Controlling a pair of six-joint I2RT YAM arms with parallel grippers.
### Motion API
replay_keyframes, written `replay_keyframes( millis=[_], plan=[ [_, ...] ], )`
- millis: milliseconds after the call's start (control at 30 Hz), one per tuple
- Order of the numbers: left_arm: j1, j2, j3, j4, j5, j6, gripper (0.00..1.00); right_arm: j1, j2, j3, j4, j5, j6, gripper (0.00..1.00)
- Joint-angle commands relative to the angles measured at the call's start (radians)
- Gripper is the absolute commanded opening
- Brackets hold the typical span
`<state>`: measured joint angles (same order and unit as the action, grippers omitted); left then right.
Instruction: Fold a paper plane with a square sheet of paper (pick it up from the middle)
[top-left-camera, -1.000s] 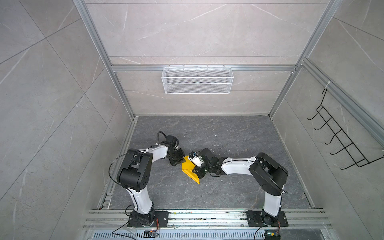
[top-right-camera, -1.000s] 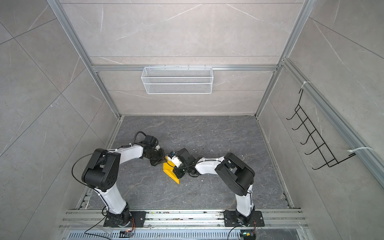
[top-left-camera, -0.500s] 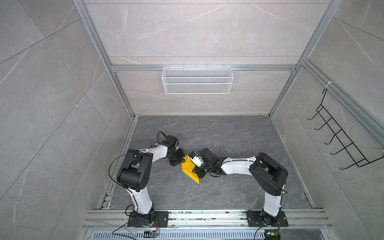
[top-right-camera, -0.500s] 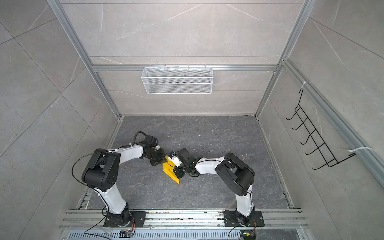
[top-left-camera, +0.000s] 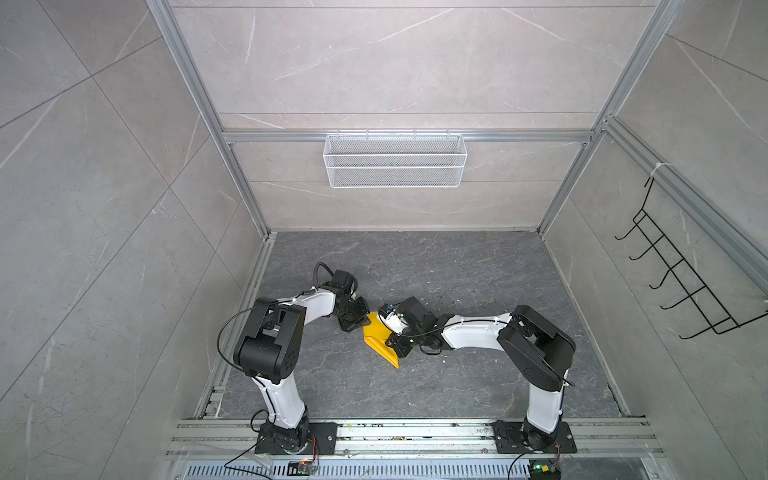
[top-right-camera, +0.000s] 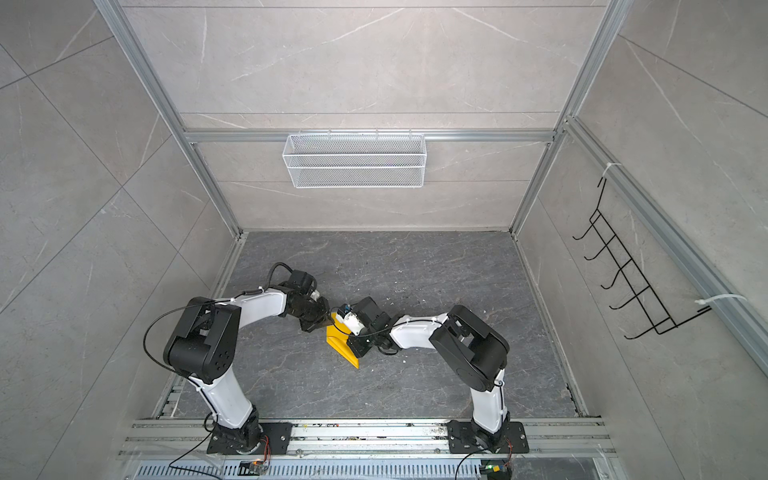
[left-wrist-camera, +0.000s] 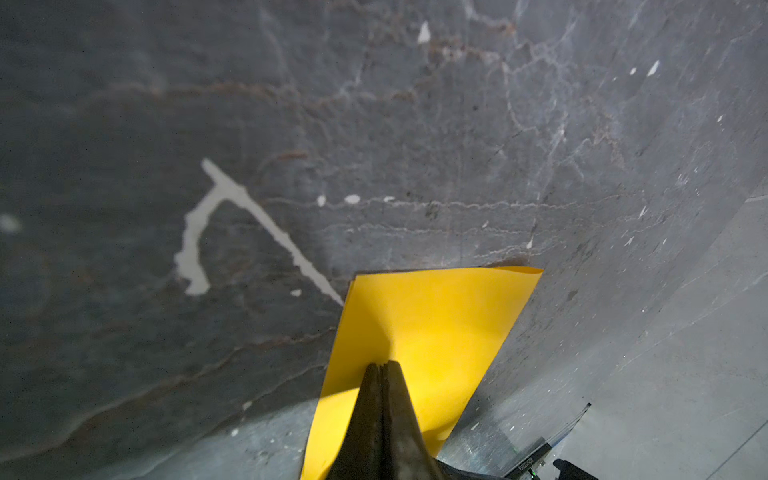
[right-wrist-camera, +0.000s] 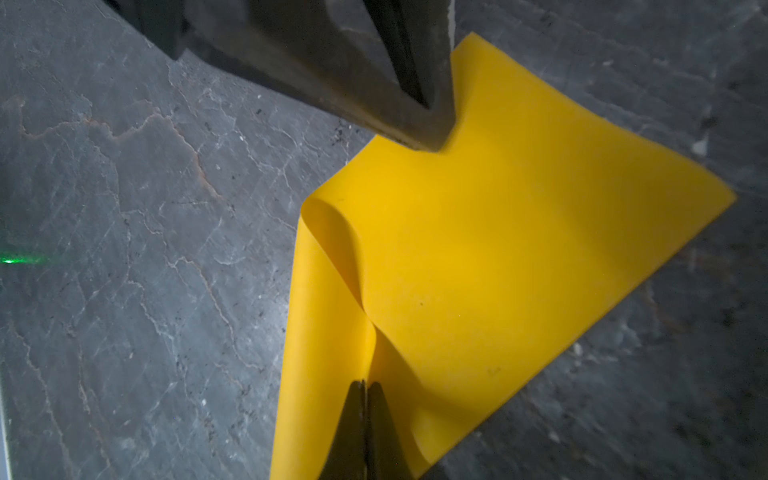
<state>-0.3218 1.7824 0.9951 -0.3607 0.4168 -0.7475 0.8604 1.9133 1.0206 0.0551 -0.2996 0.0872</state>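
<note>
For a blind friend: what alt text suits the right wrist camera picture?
A bright yellow paper sheet, bent into a loose fold, is pinched by two shut dark tools, the right tool near, the left tool opposite, over a grey marbled table.

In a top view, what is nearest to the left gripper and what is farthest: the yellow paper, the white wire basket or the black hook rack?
1. yellow paper: pinched in the left gripper, in the middle.
2. white wire basket: up on the back wall.
3. black hook rack: on the right-hand wall.
</note>
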Motion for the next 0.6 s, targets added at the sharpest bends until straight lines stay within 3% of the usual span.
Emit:
replay_keyframes(
  millis=[0, 167, 333, 567],
  plan=[
    [-0.002, -0.123, 0.0, -0.021, -0.036, -0.022, 0.07, -0.004, 0.027, 0.023, -0.038, -0.009, 0.011, 0.05],
    [-0.002, -0.282, -0.137, 0.007, -0.092, -0.111, 0.1, -0.004, 0.033, 0.034, -0.047, -0.019, 0.014, 0.05],
    [-0.011, -0.432, -0.334, 0.173, -0.041, -0.239, 0.1, -0.003, 0.036, 0.048, -0.065, -0.03, 0.017, 0.05],
    [-0.16, -0.518, -0.502, 0.409, -0.081, -0.397, 0.11, -0.004, 0.045, 0.059, -0.096, -0.034, 0.014, 0.06]
  ],
)
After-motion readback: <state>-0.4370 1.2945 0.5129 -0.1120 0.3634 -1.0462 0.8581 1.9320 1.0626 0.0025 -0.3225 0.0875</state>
